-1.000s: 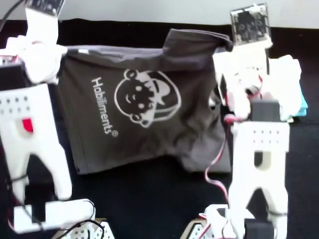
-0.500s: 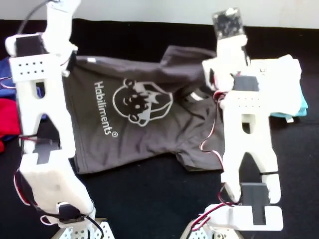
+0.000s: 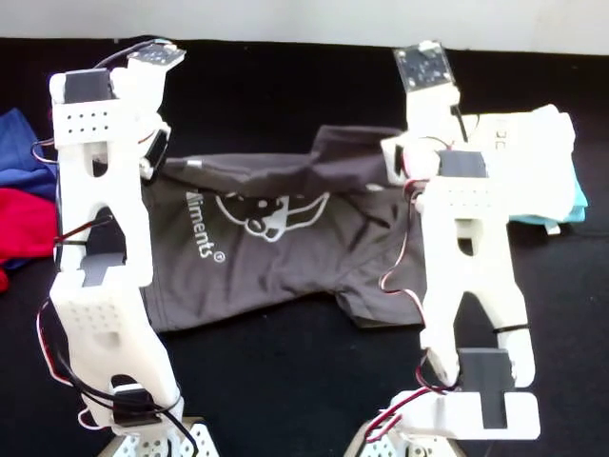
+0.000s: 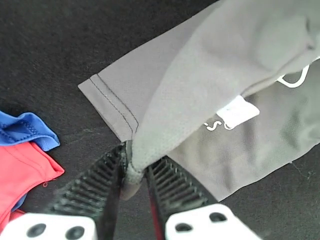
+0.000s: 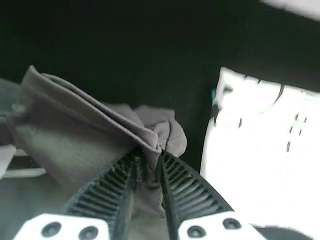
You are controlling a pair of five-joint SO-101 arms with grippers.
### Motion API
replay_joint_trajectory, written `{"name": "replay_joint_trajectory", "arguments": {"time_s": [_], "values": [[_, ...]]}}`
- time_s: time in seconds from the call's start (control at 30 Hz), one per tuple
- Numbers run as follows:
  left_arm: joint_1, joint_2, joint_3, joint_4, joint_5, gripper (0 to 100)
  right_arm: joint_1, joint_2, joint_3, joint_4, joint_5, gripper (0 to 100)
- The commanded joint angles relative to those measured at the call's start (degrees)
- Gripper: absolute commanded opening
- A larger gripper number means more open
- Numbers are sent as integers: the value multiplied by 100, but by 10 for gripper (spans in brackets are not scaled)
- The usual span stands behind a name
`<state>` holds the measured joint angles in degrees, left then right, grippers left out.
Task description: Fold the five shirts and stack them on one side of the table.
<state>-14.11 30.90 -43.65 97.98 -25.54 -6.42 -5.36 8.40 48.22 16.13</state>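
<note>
From above, your grey shirt (image 3: 276, 257) lies with its long axis pointing at the white folded shirt (image 3: 528, 157) just beside it, its white lettering (image 3: 202, 230) half covered. Your left gripper (image 4: 135, 167) is clamped on its edge, near a white label (image 4: 239, 111). Your right gripper (image 5: 148, 160) pinches its fold.

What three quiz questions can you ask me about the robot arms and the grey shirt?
1. True or false: the left gripper is shut on an edge of the grey shirt.
2. Pick one. What lies on the table close to the right gripper?
A. a white folded shirt
B. a cup
C. a book
3. Fill the gap: at the left arm's side of the table, the cloth lying next to the blue cloth is ___.

Key: 1 true. 2 A. 3 red: it is the red cloth.
</note>
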Motion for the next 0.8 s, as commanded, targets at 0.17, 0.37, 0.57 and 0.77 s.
{"name": "replay_joint_trajectory", "arguments": {"time_s": [0.17,0.37,0.57,0.77], "values": [[-198,-163,-356,-211,316,8,-92,488,-602,-1596,-53,5],[-374,-242,-1095,-686,1433,8,-31,1560,-1719,-1938,-44,6],[-312,-180,-1191,-1275,1503,8,-40,3143,-3371,-1947,-44,6],[-330,505,-1138,-1732,1495,8,-40,4277,-4585,-1745,-35,6]]}}
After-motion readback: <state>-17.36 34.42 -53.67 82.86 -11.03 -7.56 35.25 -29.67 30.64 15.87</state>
